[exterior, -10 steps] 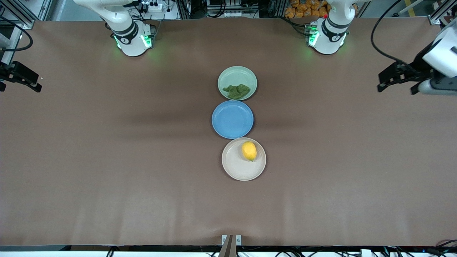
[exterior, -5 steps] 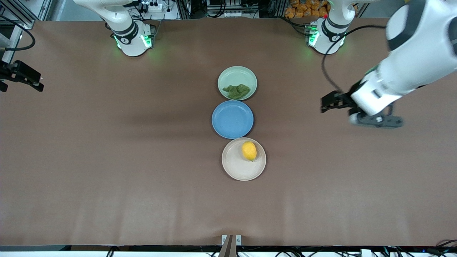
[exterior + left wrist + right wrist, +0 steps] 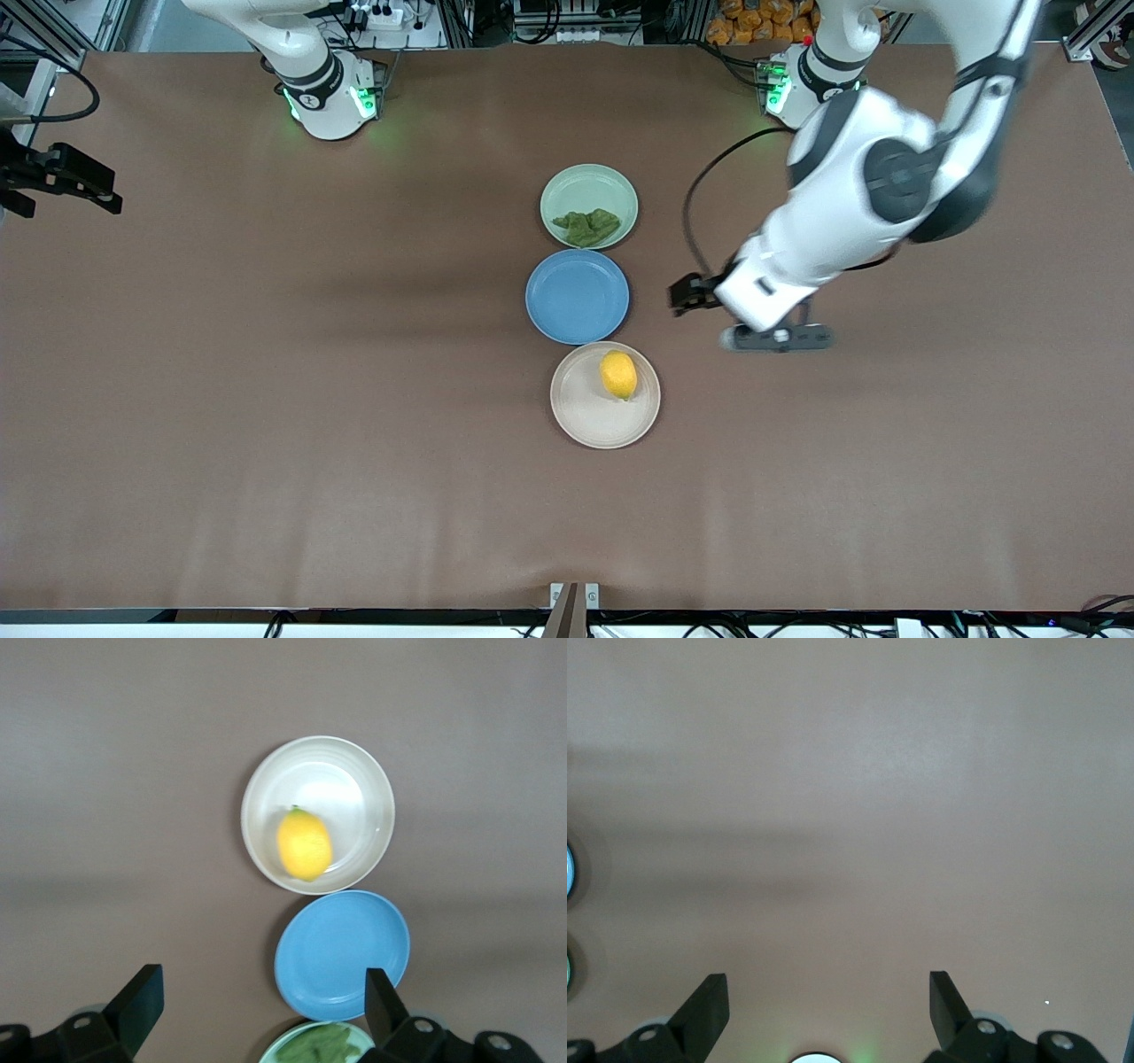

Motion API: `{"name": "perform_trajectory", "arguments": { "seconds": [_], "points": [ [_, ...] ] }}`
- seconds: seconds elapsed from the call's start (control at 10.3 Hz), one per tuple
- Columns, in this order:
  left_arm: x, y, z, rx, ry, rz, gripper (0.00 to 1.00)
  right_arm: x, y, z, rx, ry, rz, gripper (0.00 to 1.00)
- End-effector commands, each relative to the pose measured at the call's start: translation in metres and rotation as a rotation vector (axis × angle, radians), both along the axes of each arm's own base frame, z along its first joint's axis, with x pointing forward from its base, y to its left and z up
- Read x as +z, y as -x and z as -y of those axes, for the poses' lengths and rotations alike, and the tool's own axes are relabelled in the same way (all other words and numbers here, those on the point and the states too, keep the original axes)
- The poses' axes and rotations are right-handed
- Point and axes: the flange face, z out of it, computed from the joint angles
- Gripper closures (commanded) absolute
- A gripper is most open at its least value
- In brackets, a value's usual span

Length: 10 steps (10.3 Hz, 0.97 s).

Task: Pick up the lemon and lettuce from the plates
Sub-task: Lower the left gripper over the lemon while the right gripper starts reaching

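The lemon (image 3: 618,374) lies on the beige plate (image 3: 586,415), the plate nearest the front camera. The lettuce (image 3: 586,228) lies on the mint plate (image 3: 589,182), the plate nearest the robot bases. My left gripper (image 3: 689,293) is open and empty, up over the bare table beside the blue plate, toward the left arm's end. Its wrist view shows the lemon (image 3: 304,843) on the beige plate (image 3: 368,784) and part of the lettuce (image 3: 323,1048), with the gripper (image 3: 261,1008) clear of both. My right gripper (image 3: 89,182) is open and empty over the right arm's end of the table, as its wrist view (image 3: 826,1005) shows.
A blue plate (image 3: 577,296) with nothing on it sits between the two other plates, touching or almost touching them; it also shows in the left wrist view (image 3: 341,952). Brown table surface spreads all round the three plates.
The left arm has swung in from its end of the table toward the plates, with its gripper open. The right gripper has shifted slightly. Plates, lemon and lettuce have not moved.
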Motion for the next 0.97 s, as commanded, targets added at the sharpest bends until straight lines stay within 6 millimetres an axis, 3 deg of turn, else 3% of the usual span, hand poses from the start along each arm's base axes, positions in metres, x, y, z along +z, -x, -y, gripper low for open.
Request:
{"name": "perform_trajectory", "arguments": {
  "seconds": [0.0, 0.19, 0.39, 0.87],
  "points": [
    [-0.043, -0.005, 0.026, -0.018, -0.04, 0.004, 0.0, -0.007, 0.0, -0.014, -0.063, -0.004, -0.005, 0.0],
    [-0.074, 0.005, 0.055, -0.013, -0.048, -0.017, 0.0, -0.019, 0.0, -0.038, -0.187, -0.045, -0.021, 0.0],
    [-0.105, 0.011, 0.072, -0.021, -0.082, -0.012, 0.0, -0.042, -0.001, -0.069, -0.241, -0.036, -0.037, 0.0],
    [-0.171, 0.007, 0.088, 0.005, -0.098, 0.03, 0.0, -0.094, 0.01, -0.177, -0.42, -0.008, -0.015, 0.0]
  ]
}}
